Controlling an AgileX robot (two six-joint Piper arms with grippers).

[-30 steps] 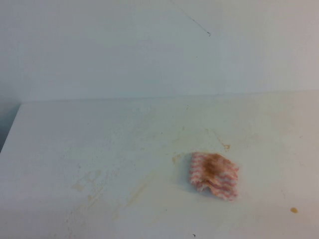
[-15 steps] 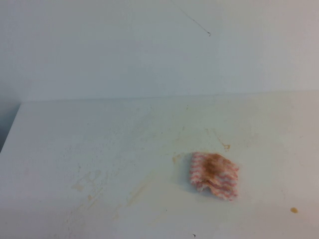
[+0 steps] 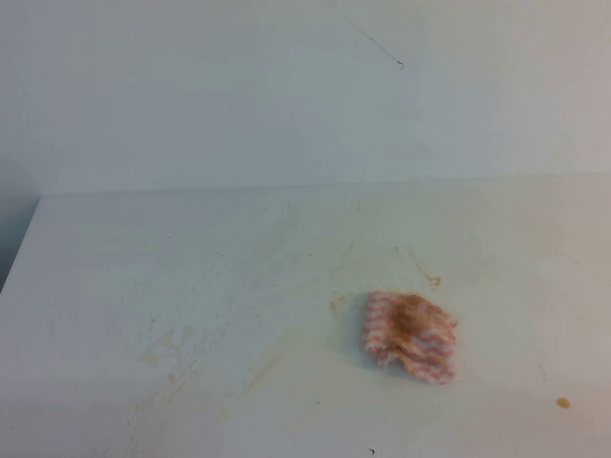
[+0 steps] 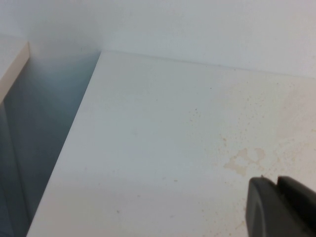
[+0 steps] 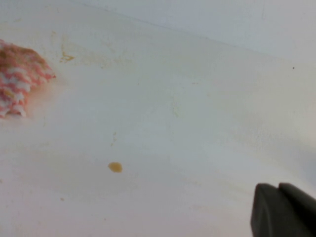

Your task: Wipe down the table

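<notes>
A crumpled pink-and-white striped cloth (image 3: pixel 410 335) with a brown stain lies on the white table (image 3: pixel 191 258), right of centre; the right wrist view also catches the cloth (image 5: pixel 17 81) at its edge. Brownish smears (image 3: pixel 167 358) mark the table toward the front left, and a small brown drop (image 3: pixel 564 403) sits at the front right; that drop (image 5: pixel 115 167) also shows in the right wrist view. Neither arm appears in the high view. My left gripper (image 4: pixel 277 181) is shut, hovering over a pale stain (image 4: pixel 245 161). My right gripper (image 5: pixel 278 187) is shut with nothing in it, well away from the cloth.
A white wall (image 3: pixel 286 86) rises behind the table. The table's left edge (image 4: pixel 74 138) drops into a dark gap, with another pale surface (image 4: pixel 12 61) beyond it. A small brown mark (image 3: pixel 434 282) lies just behind the cloth.
</notes>
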